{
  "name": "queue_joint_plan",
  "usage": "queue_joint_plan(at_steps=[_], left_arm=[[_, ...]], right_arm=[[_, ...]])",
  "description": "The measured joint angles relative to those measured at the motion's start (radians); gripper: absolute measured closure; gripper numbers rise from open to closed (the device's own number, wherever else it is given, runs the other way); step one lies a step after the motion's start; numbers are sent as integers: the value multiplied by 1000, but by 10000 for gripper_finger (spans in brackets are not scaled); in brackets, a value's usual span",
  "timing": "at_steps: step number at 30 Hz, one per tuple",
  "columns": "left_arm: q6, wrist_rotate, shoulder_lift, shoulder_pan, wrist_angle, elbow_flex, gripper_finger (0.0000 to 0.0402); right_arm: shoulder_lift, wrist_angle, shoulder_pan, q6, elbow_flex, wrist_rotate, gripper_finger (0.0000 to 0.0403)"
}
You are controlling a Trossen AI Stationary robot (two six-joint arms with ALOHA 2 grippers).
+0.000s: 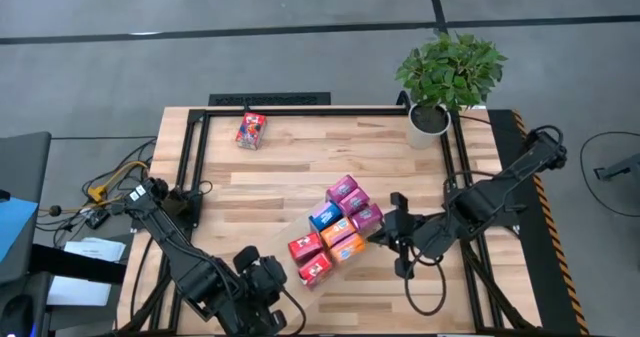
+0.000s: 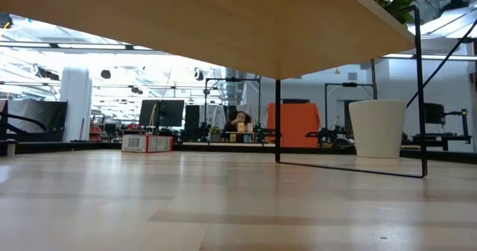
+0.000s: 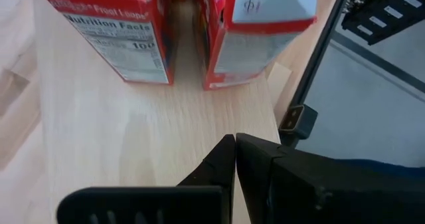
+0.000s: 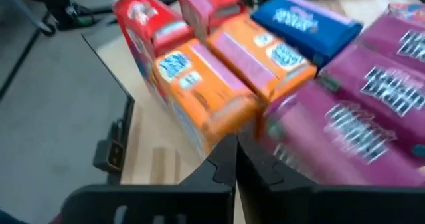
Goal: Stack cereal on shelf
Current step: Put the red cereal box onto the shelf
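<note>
On the table, the shelf runs aslant between the arms, with eight cereal boxes clustered on its far end and one lone box well apart. The right gripper, fingers closed and empty, sits just beside the cluster's right edge, nearer than the left gripper, likewise closed and empty.

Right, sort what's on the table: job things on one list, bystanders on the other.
Job:
- cluster of cereal boxes mid-table
- lone red cereal box at the far edge
- shelf under the cluster
- left gripper and right gripper, both shut, flanking the cluster

Lying about:
- potted plant
- cables off the table's left side
</note>
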Motion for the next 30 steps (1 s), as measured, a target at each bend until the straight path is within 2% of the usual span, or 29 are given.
queue_joint_plan(at_steps=[7,11,13,16,18,22,25,27,30], left_arm=[[89,-37,-3,5,-49,0,399],[62,-27,-47,29,-288,51,379],[65,-89,-86,42,-386,109,358],[236,-225,-172,67,-332,121,315],[291,-283,-217,112,-341,121,283],[437,-314,-291,281,-369,82,221],[446,-252,-333,490,-371,31,185],[454,-209,-367,646,-377,-35,174],[552,-136,-437,869,-366,-138,179]], right_arm=[[-4,5,17,-18,16,0,390],[-13,6,13,-18,16,2,382],[-30,-1,14,-14,17,1,371],[-47,-40,14,-1,18,6,355],[-55,-69,6,0,18,6,344],[-82,-175,-27,-3,18,27,321],[-105,-248,-67,-16,18,55,301],[-128,-275,-103,-36,18,79,289],[-167,-279,-164,-101,18,96,279]])
